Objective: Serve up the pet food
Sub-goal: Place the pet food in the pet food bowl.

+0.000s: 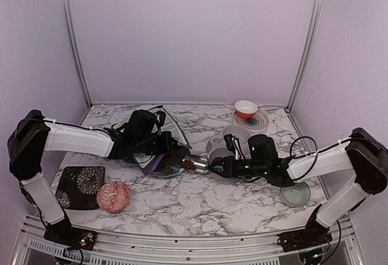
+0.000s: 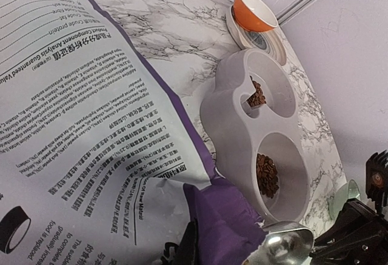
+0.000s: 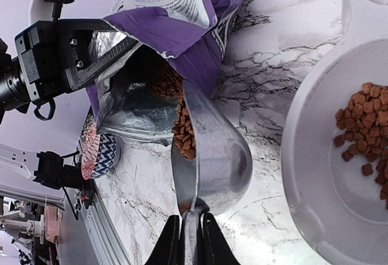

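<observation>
Ahead of right pincer (image 3: 189, 231), scooped pet food (image 3: 183, 134)

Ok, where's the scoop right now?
In the right wrist view the scoop sits centre, held by the right pincer, its lip at the open mouth of the purple bag, left of the grey feeder.

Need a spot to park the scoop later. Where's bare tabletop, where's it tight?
Free: the front strip between the red patterned bowl and the green glass dish; the back middle between the purple bag and the orange bowl. Crowded: the centre, where bag, scoop and grey feeder meet, both arms reaching in.
</observation>
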Controlling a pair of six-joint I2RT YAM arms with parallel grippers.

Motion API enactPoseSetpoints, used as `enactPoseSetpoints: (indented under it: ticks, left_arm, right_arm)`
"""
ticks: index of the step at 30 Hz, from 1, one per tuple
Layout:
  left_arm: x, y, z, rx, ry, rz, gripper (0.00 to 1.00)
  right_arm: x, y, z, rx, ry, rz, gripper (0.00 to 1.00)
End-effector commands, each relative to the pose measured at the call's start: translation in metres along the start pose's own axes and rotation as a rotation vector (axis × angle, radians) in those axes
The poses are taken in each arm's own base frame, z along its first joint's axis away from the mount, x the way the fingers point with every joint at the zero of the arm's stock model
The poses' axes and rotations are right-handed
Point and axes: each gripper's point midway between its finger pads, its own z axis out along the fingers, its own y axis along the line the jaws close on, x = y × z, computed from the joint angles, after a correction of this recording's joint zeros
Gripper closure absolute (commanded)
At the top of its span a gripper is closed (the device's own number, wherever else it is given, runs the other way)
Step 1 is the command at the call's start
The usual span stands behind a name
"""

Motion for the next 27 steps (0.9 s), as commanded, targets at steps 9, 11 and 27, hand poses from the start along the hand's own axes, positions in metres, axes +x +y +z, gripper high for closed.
enactPoseSetpoints:
  ticks: [9, 11, 27]
  left_arm:
    - [-0.047, -0.028, -0.015, 0.077, -0.116, -0.035, 1.0]
    - [-0.048, -0.029, -0.014, 0.078, -0.118, -0.038, 1.0]
    - [-0.056, -0.028, -0.006, 0.075, -0.124, -0.042, 1.0]
  right_arm:
    - [-0.039, 0.029, -0.027, -0.138, -0.163, -0.013, 1.0]
    - [-0.042, 0.031, -0.033, -0.16, -0.179, 0.0, 1.0]
    - [-0.087, 0.025, -0.089, -0.223, -0.362, 0.065, 1.0]
